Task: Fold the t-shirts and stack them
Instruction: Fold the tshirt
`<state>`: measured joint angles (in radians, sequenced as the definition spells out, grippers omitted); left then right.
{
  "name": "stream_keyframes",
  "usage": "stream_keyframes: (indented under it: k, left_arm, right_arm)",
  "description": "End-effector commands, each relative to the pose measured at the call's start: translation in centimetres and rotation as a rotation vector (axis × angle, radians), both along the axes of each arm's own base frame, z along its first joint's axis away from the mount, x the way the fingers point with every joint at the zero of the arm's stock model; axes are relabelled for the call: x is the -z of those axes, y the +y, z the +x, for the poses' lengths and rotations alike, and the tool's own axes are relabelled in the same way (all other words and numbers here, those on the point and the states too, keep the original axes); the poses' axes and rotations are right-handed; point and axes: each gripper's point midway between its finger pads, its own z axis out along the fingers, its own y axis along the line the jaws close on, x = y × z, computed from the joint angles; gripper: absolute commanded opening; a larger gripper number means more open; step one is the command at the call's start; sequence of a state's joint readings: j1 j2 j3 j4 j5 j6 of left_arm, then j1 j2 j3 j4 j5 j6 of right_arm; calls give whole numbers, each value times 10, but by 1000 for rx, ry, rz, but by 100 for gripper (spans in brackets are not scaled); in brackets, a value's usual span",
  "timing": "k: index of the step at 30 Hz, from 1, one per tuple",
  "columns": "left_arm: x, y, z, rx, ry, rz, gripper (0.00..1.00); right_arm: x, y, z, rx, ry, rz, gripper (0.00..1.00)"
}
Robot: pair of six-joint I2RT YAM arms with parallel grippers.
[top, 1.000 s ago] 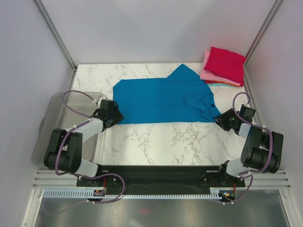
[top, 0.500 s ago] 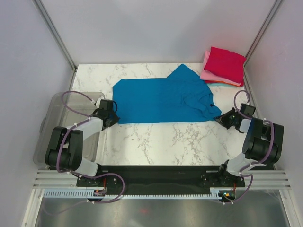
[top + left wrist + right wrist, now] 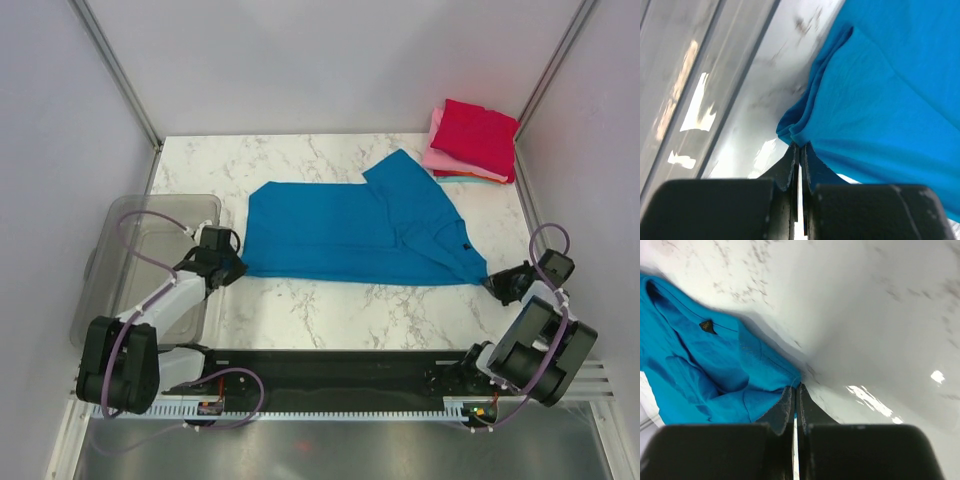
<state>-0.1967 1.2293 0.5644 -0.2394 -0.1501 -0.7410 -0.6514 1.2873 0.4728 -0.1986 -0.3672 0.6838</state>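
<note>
A bright blue t-shirt [image 3: 350,225] lies spread across the marble table, one sleeve sticking out at the back right. My left gripper [image 3: 232,268] is shut on its near left corner, where the cloth [image 3: 880,100] bunches at the tips of the left gripper [image 3: 800,146]. My right gripper [image 3: 490,282] is shut on the near right corner by the neck. In the right wrist view the neck edge of the blue t-shirt [image 3: 705,365] runs into the closed right gripper [image 3: 796,386]. Folded t-shirts are stacked at the back right: crimson [image 3: 480,135] on top, pink [image 3: 445,158] and a teal edge [image 3: 470,177] below.
A clear grey plastic bin [image 3: 150,215] stands on the table's left end, beside the left arm. Side walls close in on both sides. The black base rail [image 3: 340,365] runs along the near edge.
Both grippers shut on the blue t-shirt's near corners and drew back toward the near edge, spreading apart. The shirt slid nearer and rightward and stretched flatter.
</note>
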Motion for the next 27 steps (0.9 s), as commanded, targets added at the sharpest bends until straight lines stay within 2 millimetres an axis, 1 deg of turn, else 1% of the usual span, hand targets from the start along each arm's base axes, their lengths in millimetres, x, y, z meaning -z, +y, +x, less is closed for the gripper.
stream_keyframes:
  k: [1, 2, 3, 4, 5, 6, 7, 8, 9, 10, 12, 13, 14, 15, 16, 17, 18, 19, 20, 22, 23, 24, 25, 26, 27]
  left_arm:
    - [4, 10, -24, -57, 24, -10, 2]
    - [10, 10, -34, -62, 44, -19, 2]
    - [6, 7, -38, -55, 24, -44, 2]
    - [6, 6, -41, -54, 21, -52, 2]
    - [12, 6, -49, -62, 37, -62, 2]
    - [10, 4, -54, -57, 34, -80, 2]
    - [11, 3, -58, -58, 41, -92, 2]
    - [17, 1, -66, -66, 57, -113, 2]
    - [16, -4, -71, -59, 55, -143, 3]
    - [16, -5, -74, -64, 54, -158, 6]
    - [20, -10, -81, -64, 69, -199, 22]
    - [17, -11, -85, -61, 68, -209, 30]
    - [15, -15, -87, -50, 73, -227, 43]
    - [11, -21, -90, -32, 71, -257, 48]
    - [7, -24, -92, -25, 70, -276, 52]
    - [-4, -28, -89, -18, 31, -309, 57]
    - [-12, -33, -88, -1, 18, -337, 60]
    - [-21, -35, -85, 9, -1, -343, 61]
    - [-43, -36, -78, 33, -42, -335, 61]
    - [-65, -30, -68, 46, -85, -287, 62]
    - [-90, -28, -56, 87, -135, -243, 62]
    - [-100, -24, -48, 94, -158, -204, 61]
    - [-112, -22, -40, 106, -182, -175, 60]
    - [-139, -20, -26, 138, -243, -132, 60]
    - [-136, -15, -13, 129, -216, -85, 60]
  right_arm:
    - [-1, -16, -27, 61, 54, -87, 0]
    - [0, -16, -37, 82, 78, -72, 0]
    - [-1, -15, -43, 93, 85, -68, 0]
    - [-6, -15, -47, 103, 77, -83, 0]
    - [-5, -11, -57, 118, 98, -61, 0]
    - [-7, -8, -60, 117, 97, -59, 0]
    - [-13, -6, -62, 128, 83, -71, 0]
    - [-13, 0, -68, 143, 96, -46, 0]
    - [-19, 2, -69, 167, 74, -49, 0]
    - [-20, 3, -70, 182, 69, -51, 4]
    - [-24, 6, -72, 183, 55, -52, 19]
    - [-33, 4, -70, 180, 36, -73, 39]
    - [-34, 7, -74, 174, 54, -68, 54]
    - [-39, 6, -75, 173, 53, -75, 70]
    - [-51, 2, -71, 170, 33, -95, 94]
    - [-55, 2, -72, 171, 40, -95, 98]
    - [-60, 0, -69, 172, 45, -92, 98]
    - [-61, 0, -69, 174, 51, -78, 98]
    - [-66, 2, -65, 163, 33, -64, 98]
    - [-84, 0, -54, 134, -22, -65, 98]
    - [-93, -1, -49, 118, -46, -72, 98]
    - [-108, -3, -41, 93, -79, -85, 98]
    - [-115, -6, -35, 69, -102, -105, 98]
    - [-123, -5, -28, 41, -120, -123, 97]
    - [-137, -7, -20, 20, -152, -152, 97]
